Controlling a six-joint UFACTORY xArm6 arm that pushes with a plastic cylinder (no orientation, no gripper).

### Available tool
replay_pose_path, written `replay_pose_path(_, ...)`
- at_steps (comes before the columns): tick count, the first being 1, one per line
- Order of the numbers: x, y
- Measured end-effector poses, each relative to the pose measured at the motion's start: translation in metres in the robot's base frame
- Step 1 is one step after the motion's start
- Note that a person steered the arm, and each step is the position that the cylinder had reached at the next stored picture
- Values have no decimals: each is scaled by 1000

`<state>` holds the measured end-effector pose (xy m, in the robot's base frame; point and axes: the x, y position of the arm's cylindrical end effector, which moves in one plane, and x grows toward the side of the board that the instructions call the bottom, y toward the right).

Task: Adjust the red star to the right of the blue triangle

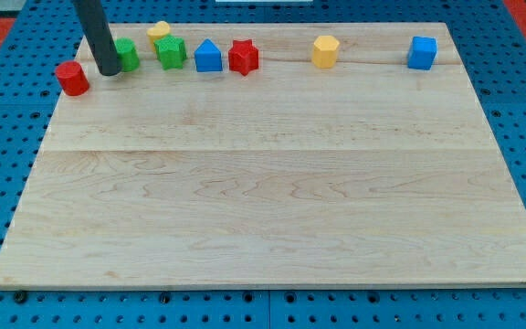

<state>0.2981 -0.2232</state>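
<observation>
The red star-shaped block (243, 57) is seen near the view's top edge of the pale wooden board (263, 183), just beside the blue triangular (house-like) block (208, 57), on that block's view-right side, w/ the two close to touching or touching. Taking the blue triangle as landmark: a green star-like block (170, 51) is placed just to its view-left, w/ a yellow block (159, 30), shape unclear, behind the green one toward the view's top. Further view-left a green block (127, 55) is partly hidden by the dark rod, and a red cylinder (72, 79) is set furthest view-left, slightly lower. To the triangle's view-right, beyond the star, a yellow hexagonal block (325, 51) and a blue cube (422, 52) are lined up, well apart. No claw is fitted, so no open/closed state applies; my tip (109, 71) is found well view-left of the triangle, between the red cylinder and the hidden green block, approx. touching the latter.
</observation>
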Motion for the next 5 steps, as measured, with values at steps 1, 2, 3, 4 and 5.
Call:
replay_pose_path(1, 20, 1)
replay_pose_path(2, 37, 86)
replay_pose_path(3, 24, 162)
replay_pose_path(4, 7, 199)
replay_pose_path(5, -27, 196)
